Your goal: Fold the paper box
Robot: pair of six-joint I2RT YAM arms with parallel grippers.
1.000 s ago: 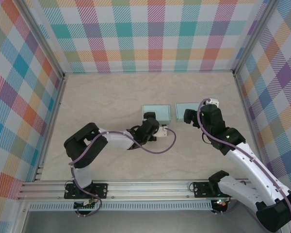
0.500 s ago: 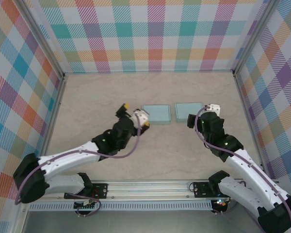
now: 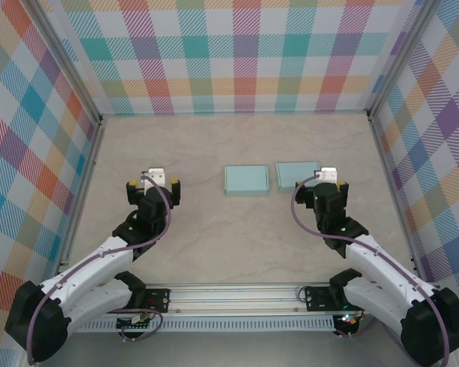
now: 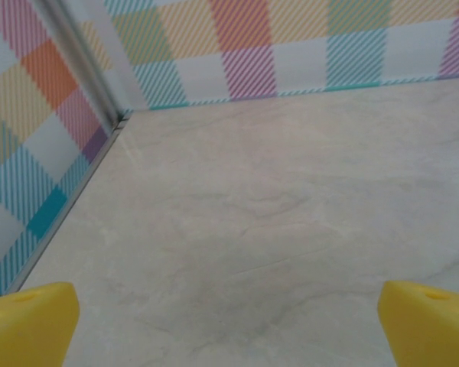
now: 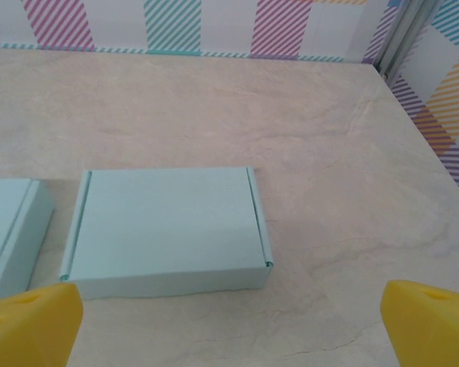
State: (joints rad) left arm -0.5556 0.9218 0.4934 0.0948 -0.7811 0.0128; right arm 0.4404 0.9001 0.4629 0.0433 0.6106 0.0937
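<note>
Near edge: both arms reach forward from their bases. The left gripper hovers over bare table, left of centre. Its jaws are wide, with nothing between the yellow pads. Its wrist view looks onto the marbled top and the left corner. The right gripper has jaws equally wide and empty, just beside the near right corner of the right box.

Mid-table: two pale blue paper boxes lie side by side with a narrow gap between them, not touching as far as I can tell. The left box is near centre, well apart from the left gripper. In the right wrist view the right box lies flat, lid down, with folds visible along both short edges. Both look closed up.

Handling, judged: thin card, light. It will likely skid on the smooth top if pushed, and crease under a hard pinch. Best hold is the long near edge or a short-side fold, with a shallow bite and the other arm pinning the box.

Far: plaid back wall.
</note>
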